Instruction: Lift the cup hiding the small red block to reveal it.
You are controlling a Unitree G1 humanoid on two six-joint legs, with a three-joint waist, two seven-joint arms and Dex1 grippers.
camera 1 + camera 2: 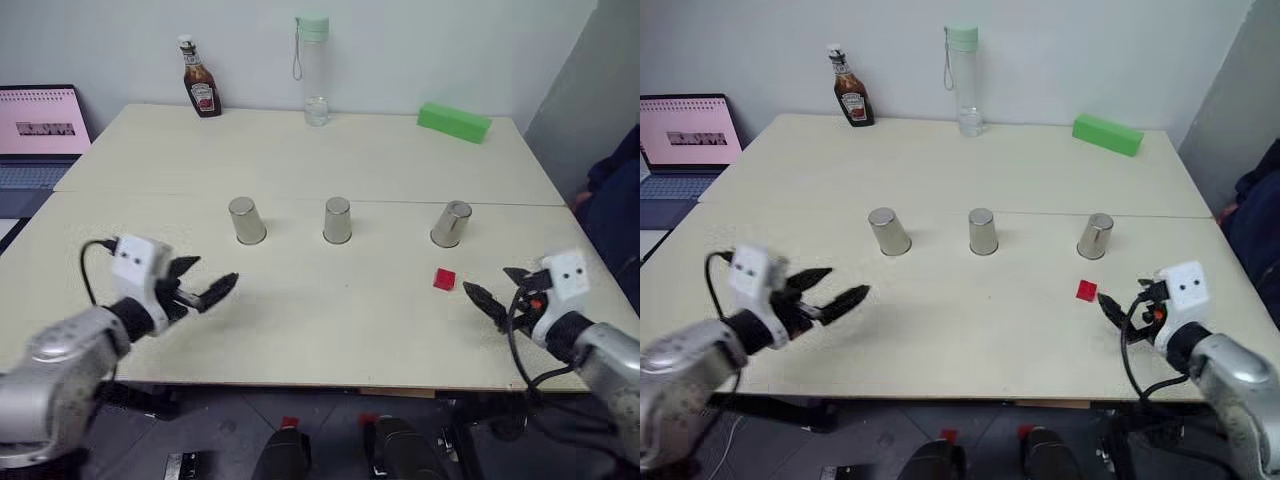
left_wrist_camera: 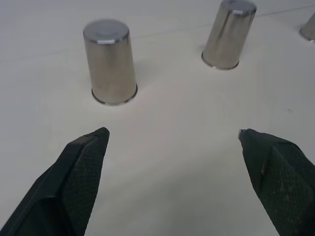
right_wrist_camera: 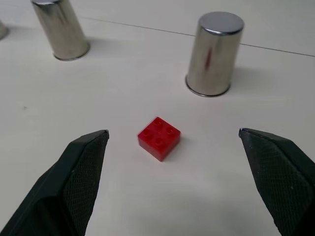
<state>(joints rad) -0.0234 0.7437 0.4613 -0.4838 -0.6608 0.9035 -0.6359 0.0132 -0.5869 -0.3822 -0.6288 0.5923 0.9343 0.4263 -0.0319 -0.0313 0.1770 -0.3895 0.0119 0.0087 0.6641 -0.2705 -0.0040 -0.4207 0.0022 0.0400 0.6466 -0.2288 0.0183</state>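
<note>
Three tapered, polished metal cups stand upside down in a row across the middle of the matte cream table: left cup, middle cup, right cup. A studded red block lies uncovered near the front right edge, just before the right cup. Left gripper and right gripper, black with textured fingers, hang spread apart and empty.

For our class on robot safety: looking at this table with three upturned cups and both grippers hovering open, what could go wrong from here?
1. The small red block lies uncovered near the right gripper, beside the right-hand cup; a careless sweep could flick it away.
2. The three cups look identical, so the left gripper might pick wrongly.
3. The shiny, tapered cups may slip or topple when pinched.
</note>
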